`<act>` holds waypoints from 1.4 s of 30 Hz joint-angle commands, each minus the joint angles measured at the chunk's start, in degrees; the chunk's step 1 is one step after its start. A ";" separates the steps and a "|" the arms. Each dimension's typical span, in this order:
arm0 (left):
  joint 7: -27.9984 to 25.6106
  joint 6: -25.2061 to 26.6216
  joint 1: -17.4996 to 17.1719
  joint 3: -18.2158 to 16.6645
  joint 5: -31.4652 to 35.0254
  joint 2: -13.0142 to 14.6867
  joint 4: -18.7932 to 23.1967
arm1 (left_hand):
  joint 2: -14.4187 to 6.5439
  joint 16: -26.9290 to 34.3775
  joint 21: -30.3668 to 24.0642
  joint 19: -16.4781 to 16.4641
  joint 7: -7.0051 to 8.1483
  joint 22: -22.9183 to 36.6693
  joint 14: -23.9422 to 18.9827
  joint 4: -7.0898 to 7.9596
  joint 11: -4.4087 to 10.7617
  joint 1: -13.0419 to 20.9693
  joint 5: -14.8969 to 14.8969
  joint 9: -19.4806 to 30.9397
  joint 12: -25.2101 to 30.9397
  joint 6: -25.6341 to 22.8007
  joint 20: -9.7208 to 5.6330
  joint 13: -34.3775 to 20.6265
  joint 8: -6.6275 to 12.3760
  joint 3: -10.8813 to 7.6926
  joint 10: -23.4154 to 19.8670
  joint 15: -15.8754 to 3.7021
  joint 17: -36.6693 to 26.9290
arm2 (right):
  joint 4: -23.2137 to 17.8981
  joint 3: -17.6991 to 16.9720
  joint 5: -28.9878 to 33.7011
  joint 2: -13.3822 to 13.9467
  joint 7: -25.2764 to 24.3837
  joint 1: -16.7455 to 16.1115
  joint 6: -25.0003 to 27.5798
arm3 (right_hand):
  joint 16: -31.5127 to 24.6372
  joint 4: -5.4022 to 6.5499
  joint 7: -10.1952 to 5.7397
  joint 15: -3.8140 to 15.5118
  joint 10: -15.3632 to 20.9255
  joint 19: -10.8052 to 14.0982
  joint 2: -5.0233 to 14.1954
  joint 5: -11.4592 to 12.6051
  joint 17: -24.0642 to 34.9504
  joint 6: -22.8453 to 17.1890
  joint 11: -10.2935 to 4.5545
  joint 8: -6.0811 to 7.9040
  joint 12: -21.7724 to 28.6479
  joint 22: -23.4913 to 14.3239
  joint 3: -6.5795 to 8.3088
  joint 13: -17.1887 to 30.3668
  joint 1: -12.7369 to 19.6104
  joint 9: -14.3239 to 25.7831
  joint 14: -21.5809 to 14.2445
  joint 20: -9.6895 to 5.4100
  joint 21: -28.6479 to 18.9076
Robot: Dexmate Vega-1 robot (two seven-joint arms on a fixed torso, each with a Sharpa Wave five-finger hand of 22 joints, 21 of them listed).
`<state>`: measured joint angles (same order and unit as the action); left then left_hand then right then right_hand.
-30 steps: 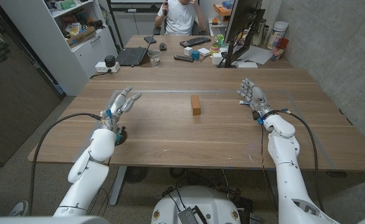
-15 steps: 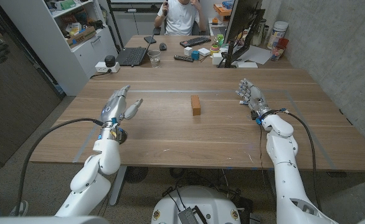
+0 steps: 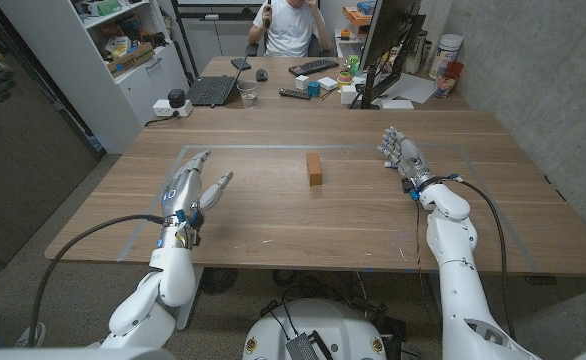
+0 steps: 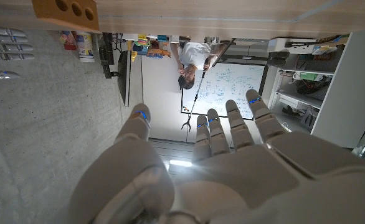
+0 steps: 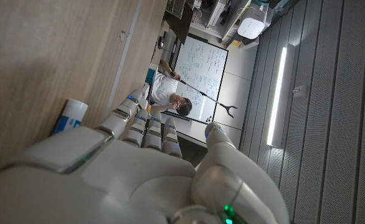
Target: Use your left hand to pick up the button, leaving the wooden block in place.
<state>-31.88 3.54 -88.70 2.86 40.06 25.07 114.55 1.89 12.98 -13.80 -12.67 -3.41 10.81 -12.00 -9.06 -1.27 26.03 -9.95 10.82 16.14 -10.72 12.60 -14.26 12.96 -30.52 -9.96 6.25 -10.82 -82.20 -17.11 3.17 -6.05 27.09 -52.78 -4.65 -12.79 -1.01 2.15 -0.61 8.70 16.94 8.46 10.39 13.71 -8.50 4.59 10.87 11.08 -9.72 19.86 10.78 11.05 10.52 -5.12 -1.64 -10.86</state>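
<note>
The wooden block (image 3: pixel 315 168) lies on its long side near the table's middle; in the left wrist view it is a block with three holes (image 4: pixel 65 11). My left hand (image 3: pixel 188 190) hovers over the table's left part, well left of the block, fingers stretched out and apart, holding nothing; its palm shows in the left wrist view (image 4: pixel 220 168). A small dark round thing (image 3: pixel 194 226), likely the button, peeks out beside my left wrist, mostly hidden by it. My right hand (image 3: pixel 405 155) stands at the far right with fingers apart, empty; its palm shows in the right wrist view (image 5: pixel 139 168).
Behind the table stands a second desk (image 3: pixel 273 75) with a laptop (image 3: pixel 213 90), a keyboard (image 3: pixel 314 67) and a monitor (image 3: pixel 388 40); a person (image 3: pixel 291 25) sits there. A shelf unit (image 3: pixel 123 50) is at the back left. Tape lines (image 3: pixel 273 147) mark the tabletop.
My left hand has drawn back toward the near edge and turned, and its wrist now covers most of the dark round thing. The right hand and block have stayed put.
</note>
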 commanded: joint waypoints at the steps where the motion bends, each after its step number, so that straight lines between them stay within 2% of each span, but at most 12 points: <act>1: 0.91 -7.79 -5.37 -2.63 -11.23 -3.68 -0.55 | 0.54 -0.11 -0.47 -1.11 -0.44 0.27 -0.10 0.38 -0.95 -0.54 0.13 0.19 -0.06 0.54 -0.08 -0.34 -0.45 0.57 0.11 0.96 -0.31 | 0.54 0.66 0.89 -0.21 -0.01 0.24 0.09 | -0.23 0.31 -0.23 0.09 0.33 0.48 -0.51 0.39 0.17 -0.12 -0.29 0.27 0.22 -0.11 0.29 0.22 0.00 0.21 -0.59 0.25 -0.27; 5: 4.12 -5.11 -7.66 -3.70 -12.40 -5.63 2.04 | 0.47 -0.16 -0.66 -1.86 -0.80 0.36 -0.09 0.93 -1.55 -1.38 0.22 0.22 -0.03 0.65 -0.04 -0.59 -0.63 1.12 0.20 2.00 -0.43 | 0.40 0.66 0.82 -0.62 -0.21 0.10 0.34 | -0.24 0.31 -0.20 0.05 0.29 0.47 -0.51 0.39 0.17 -0.12 -0.31 0.27 0.20 -0.11 0.31 0.22 0.01 0.21 -0.62 0.27 -0.26; 11: 5.06 -0.49 -10.79 -5.19 -8.75 -7.38 6.57 | 0.43 -0.26 -0.75 -2.44 -1.65 0.41 -0.04 1.22 -2.42 -1.98 0.16 0.23 0.05 0.55 0.00 -0.85 -0.72 1.57 0.17 3.11 -0.48 | 0.31 0.44 1.35 -0.39 -0.58 -0.33 0.28 | -0.23 0.33 -0.31 0.06 0.28 0.46 -0.49 0.40 0.18 -0.09 -0.35 0.26 0.20 -0.11 0.32 0.22 0.00 0.22 -0.61 0.29 -0.26; 13: 6.74 3.00 -11.82 -6.52 -7.14 -7.50 9.77 | 0.27 -0.27 -0.75 -2.52 -1.67 0.42 -0.07 1.24 -2.54 -1.95 0.11 0.24 0.13 0.29 0.01 -0.91 -0.64 1.56 0.01 3.23 -0.48 | 0.35 0.14 1.15 -0.31 -0.48 -0.46 0.43 | -0.22 0.36 -0.29 0.04 0.21 0.44 -0.51 0.39 0.19 -0.11 -0.28 0.26 0.18 -0.11 0.30 0.22 -0.04 0.22 -0.58 0.29 -0.25; 17: 8.31 5.86 -15.41 -9.44 -4.81 -7.65 14.64 | -0.08 -0.33 -0.70 -2.64 -1.88 0.42 -0.05 1.20 -3.08 -1.80 -0.03 0.24 0.23 0.02 0.03 -1.04 -0.60 1.51 -0.19 3.54 -0.47 | 0.97 -0.49 0.65 -0.21 -0.23 -0.99 -0.08 | -0.22 0.36 -0.24 0.02 0.28 0.45 -0.53 0.39 0.20 -0.11 -0.27 0.27 0.20 -0.11 0.29 0.22 -0.05 0.22 -0.59 0.29 -0.26; 21: 8.25 7.40 -18.18 -11.00 -3.00 -8.52 16.61 | -0.28 -0.42 -0.65 -2.66 -1.94 0.41 0.10 1.16 -3.13 -1.68 -0.09 0.24 0.22 0.03 0.03 -1.11 -0.63 1.47 -0.13 3.76 -0.47 | 1.67 -0.82 0.56 -0.06 -0.19 -1.22 -0.12 | -0.23 0.35 -0.29 0.02 0.30 0.43 -0.53 0.40 0.20 -0.10 -0.37 0.26 0.22 -0.11 0.30 0.22 -0.03 0.22 -0.62 0.29 -0.25; 28: 10.09 11.71 -19.14 -13.03 -1.04 -10.09 18.78 | -0.53 -0.54 -0.54 -2.65 -2.02 0.40 0.26 1.03 -3.29 -1.44 -0.19 0.25 0.08 0.03 0.05 -1.23 -0.70 1.42 0.25 4.09 -0.45 | 2.19 -0.57 0.48 -0.03 0.24 -1.06 -0.36 | -0.22 0.38 -0.33 0.04 0.30 0.44 -0.52 0.40 0.22 -0.14 -0.12 0.28 0.21 -0.11 0.31 0.22 -0.06 0.22 -0.63 0.30 -0.25; 31: 11.06 17.24 -19.27 -12.83 3.63 -10.43 20.80 | -0.58 -0.58 -0.49 -2.65 -2.04 0.39 0.29 1.00 -3.37 -1.40 -0.20 0.25 0.09 0.05 0.05 -1.27 -0.73 1.43 0.24 4.16 -0.44 | 2.34 -0.15 0.50 0.09 0.76 -0.80 -0.99 | -0.23 0.38 -0.36 -0.04 0.26 0.44 -0.51 0.41 0.22 -0.09 -0.22 0.26 0.20 -0.11 0.33 0.22 -0.04 0.22 -0.64 0.31 -0.26; 33: 13.77 21.07 -18.93 -12.72 5.84 -10.00 22.31 | -0.57 -0.59 -0.46 -2.64 -2.13 0.39 0.28 0.99 -3.48 -1.42 -0.20 0.25 0.09 -0.15 0.06 -1.30 -0.67 1.47 0.23 4.22 -0.44 | 2.11 0.02 0.53 0.04 0.86 -0.76 -0.95 | -0.23 0.38 -0.28 -0.01 0.26 0.46 -0.53 0.41 0.22 -0.11 -0.30 0.27 0.20 -0.11 0.32 0.23 -0.05 0.22 -0.66 0.38 -0.26; 39: 20.28 24.60 -18.06 -14.15 8.40 -6.60 23.60 | -0.33 -0.52 -0.28 -2.61 -2.19 0.37 -0.10 1.09 -3.80 -1.84 -0.10 0.24 0.26 -0.94 0.09 -1.45 -0.49 1.89 -0.15 4.89 -0.45 | 1.23 0.27 0.40 -0.15 1.12 -0.95 -0.68 | -0.20 0.39 -0.33 -0.05 0.27 0.51 -0.57 0.40 0.23 -0.11 -0.32 0.27 0.21 -0.11 0.30 0.23 -0.07 0.22 -0.58 0.46 -0.28; 40: 22.10 25.40 -17.85 -14.29 8.84 -5.73 23.96 | 0.13 -0.59 -0.13 -2.57 -1.12 0.34 -0.08 1.25 -4.06 -2.50 0.04 0.23 0.00 -0.86 0.10 -1.57 -0.66 2.41 0.56 5.02 -0.47 | 1.27 0.25 0.28 -0.21 1.16 -0.95 -0.80 | -0.18 0.36 -0.35 -0.11 0.25 0.51 -0.58 0.41 0.21 -0.13 -0.33 0.28 0.20 -0.11 0.33 0.23 -0.03 0.22 -0.58 0.57 -0.29; 42: 21.28 23.19 -17.81 -14.92 8.15 -4.96 23.29 | 0.75 -0.73 0.01 -2.60 0.09 0.32 0.10 1.38 -4.20 -3.23 0.17 0.22 -0.17 -0.47 0.11 -1.70 -0.94 3.00 1.03 5.49 -0.49 | 0.81 0.32 0.35 -0.33 1.08 -1.10 -0.29 | -0.18 0.36 -0.45 -0.21 0.26 0.55 -0.61 0.40 0.22 -0.15 -0.37 0.29 0.20 -0.11 0.31 0.23 -0.05 0.22 -0.57 0.70 -0.30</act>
<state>-16.95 21.90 -106.24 -8.60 43.68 15.89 132.14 2.02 12.50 -13.95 -14.71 -4.73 11.07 -11.94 -7.85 -5.25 24.07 -9.75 10.80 16.13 -11.36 12.60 -15.59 12.36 -28.17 -9.47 11.05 -11.07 -80.40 -17.23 3.79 -6.14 27.26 -53.71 -4.96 -12.79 -0.78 2.15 -0.62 8.70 17.26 8.46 10.39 13.70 -8.50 4.59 10.87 11.08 -9.72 20.09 10.78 11.05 10.52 -5.14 -1.32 -10.86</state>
